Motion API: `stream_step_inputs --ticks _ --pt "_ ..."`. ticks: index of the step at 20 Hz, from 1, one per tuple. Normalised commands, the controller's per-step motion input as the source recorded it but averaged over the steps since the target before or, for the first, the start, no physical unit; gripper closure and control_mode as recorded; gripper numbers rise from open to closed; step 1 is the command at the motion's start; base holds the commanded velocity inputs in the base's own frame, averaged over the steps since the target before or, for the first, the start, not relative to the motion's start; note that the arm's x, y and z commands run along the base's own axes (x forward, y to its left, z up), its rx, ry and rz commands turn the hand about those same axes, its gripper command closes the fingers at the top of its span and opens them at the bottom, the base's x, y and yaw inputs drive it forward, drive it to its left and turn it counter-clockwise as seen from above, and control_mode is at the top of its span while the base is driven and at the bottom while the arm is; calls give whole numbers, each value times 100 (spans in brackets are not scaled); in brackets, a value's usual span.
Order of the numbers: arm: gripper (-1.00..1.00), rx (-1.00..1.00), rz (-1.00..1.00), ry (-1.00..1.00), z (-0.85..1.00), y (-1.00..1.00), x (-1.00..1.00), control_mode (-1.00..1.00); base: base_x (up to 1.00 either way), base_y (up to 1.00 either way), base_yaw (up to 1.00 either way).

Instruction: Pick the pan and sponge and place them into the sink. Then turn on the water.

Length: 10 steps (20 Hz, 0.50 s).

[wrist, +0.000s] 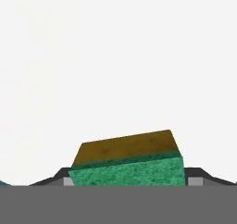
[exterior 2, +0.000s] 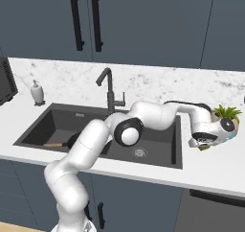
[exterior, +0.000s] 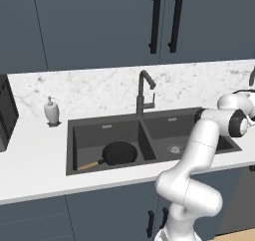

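The black pan (exterior: pixel 119 153) lies in the left basin of the dark grey sink (exterior: pixel 164 125), its wooden handle (exterior: pixel 89 164) pointing to the front left. My gripper (exterior 2: pixel 203 145) is low over the white counter to the right of the sink. In the hand view the green and yellow sponge (wrist: pixel 129 163) sits tilted between the two fingertips, filling the gap, and my gripper (wrist: pixel 127 177) is shut on it. The arm hides most of the pan (exterior 2: pixel 72 141) in the right base view. No stream runs from the faucet (exterior: pixel 143 93).
A white soap dispenser (exterior: pixel 52 110) stands on the counter left of the sink. A dark appliance (exterior: pixel 7 113) is at the far left. A potted green plant (exterior 2: pixel 227 113) stands just behind the gripper. Dark cabinets hang above the marble backsplash.
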Motion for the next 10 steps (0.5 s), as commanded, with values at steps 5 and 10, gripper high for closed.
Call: stream_step_inputs --ticks 5,10 --pt "100 -7 4 -48 16 88 -70 -100 0 0 0" --pt "100 -11 8 -14 48 100 -31 -100 0 0 0"
